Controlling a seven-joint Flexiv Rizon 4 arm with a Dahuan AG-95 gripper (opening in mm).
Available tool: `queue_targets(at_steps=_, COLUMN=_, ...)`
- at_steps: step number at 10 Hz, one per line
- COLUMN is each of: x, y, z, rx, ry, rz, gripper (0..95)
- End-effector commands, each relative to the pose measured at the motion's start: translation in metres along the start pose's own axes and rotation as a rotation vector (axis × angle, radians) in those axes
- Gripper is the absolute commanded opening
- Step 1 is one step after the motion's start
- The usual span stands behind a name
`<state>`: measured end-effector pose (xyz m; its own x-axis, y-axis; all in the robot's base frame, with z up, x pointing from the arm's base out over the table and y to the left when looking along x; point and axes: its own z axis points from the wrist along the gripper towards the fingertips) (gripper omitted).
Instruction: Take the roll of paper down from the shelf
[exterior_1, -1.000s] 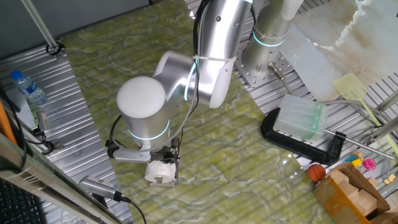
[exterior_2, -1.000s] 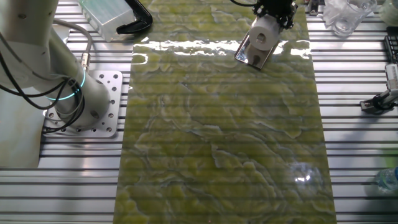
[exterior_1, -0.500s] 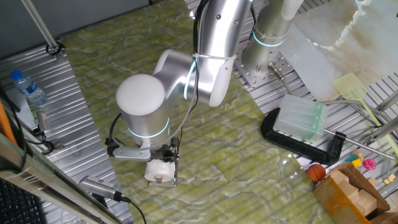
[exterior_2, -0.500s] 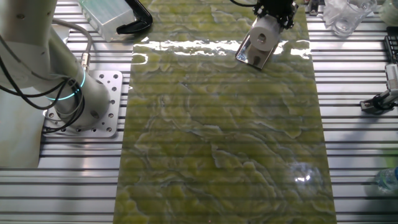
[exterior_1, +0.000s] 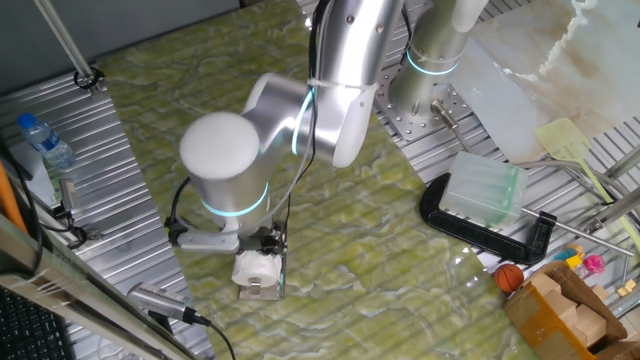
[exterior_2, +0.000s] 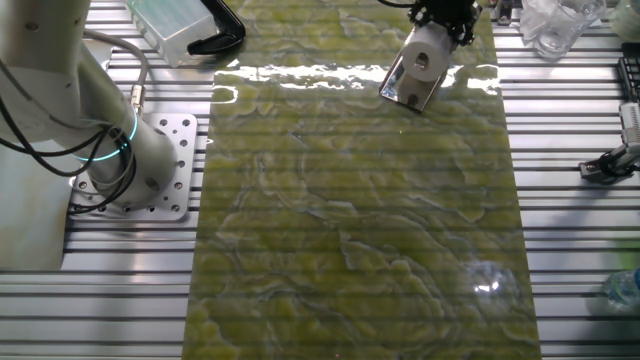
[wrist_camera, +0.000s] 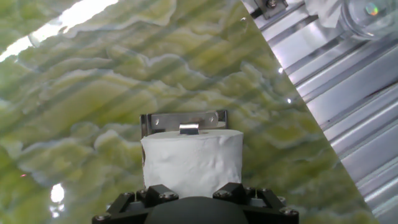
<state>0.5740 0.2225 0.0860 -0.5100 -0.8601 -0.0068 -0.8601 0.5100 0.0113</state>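
Observation:
The white roll of paper (exterior_1: 254, 268) is held at the near left of the green mat, just over the shiny metal shelf (exterior_1: 271, 287). In the other fixed view the roll (exterior_2: 428, 58) shows its core hole, with the shelf (exterior_2: 407, 88) lying under it. My gripper (exterior_1: 263, 243) comes down on the roll from above and is shut on it; it also shows in the other fixed view (exterior_2: 446, 16). In the hand view the roll (wrist_camera: 191, 159) fills the space between my jaws (wrist_camera: 194, 191), and the shelf's bracket (wrist_camera: 183, 120) stands behind it. My fingertips are hidden.
A clear ribbed plastic box (exterior_1: 486, 190) lies on a black C-clamp (exterior_1: 532, 240) at the right. A water bottle (exterior_1: 45, 139) stands at the left. The arm's base (exterior_2: 128, 160) is bolted beside the mat. A clear glass (wrist_camera: 372, 14) stands on the ribbed metal table.
My gripper has risen a little with the roll, so the roll sits slightly higher over the shelf. The shelf has stayed in place.

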Motion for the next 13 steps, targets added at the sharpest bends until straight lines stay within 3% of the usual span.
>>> queue_targets(at_steps=1, x=0.005, y=0.002, z=0.0, rx=-0.001, ry=0.001, rz=-0.006, gripper=0.0)
queue_targets(at_steps=13, x=0.059, y=0.006, z=-0.002, rx=-0.006, ry=0.008, rz=-0.072, gripper=0.0)
